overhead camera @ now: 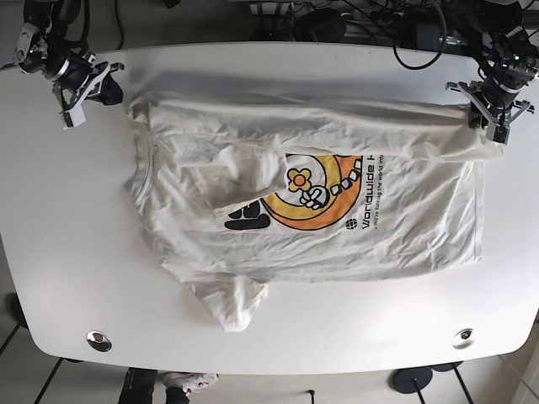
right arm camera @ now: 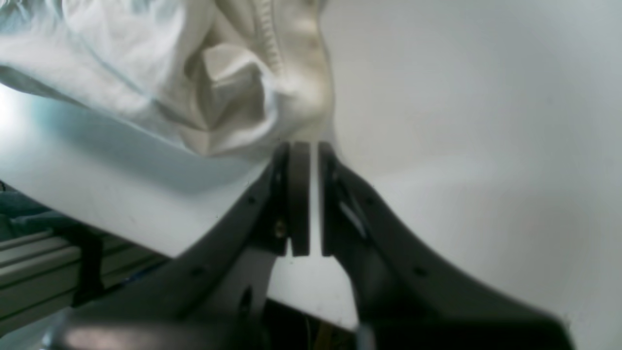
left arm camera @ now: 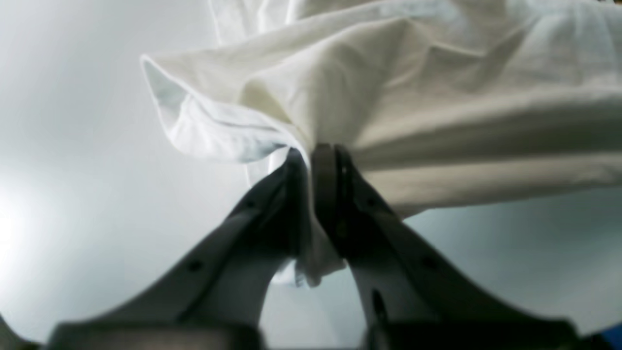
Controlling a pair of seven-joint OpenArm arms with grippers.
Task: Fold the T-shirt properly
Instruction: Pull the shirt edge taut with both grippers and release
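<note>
I see the white table (overhead camera: 76, 252) filling most of the base view, and the T-shirt (overhead camera: 337, 244) lies across its middle, collar toward the base view's left, hem toward its right, with an orange and yellow flower print (overhead camera: 307, 189) near the centre of the cloth. The far long edge of the shirt is folded over toward the print, and one sleeve (overhead camera: 232, 303) sticks out at the shirt's near edge. At the shirt's far hem corner my left gripper (left arm camera: 311, 150) has its jaws pinched on a bunched fold of the fabric (cloth hangs down between them). At the shirt's collar-side far corner my right gripper (right arm camera: 306, 146) sits just short of the crumpled edge, jaws nearly closed; it holds no cloth.
</note>
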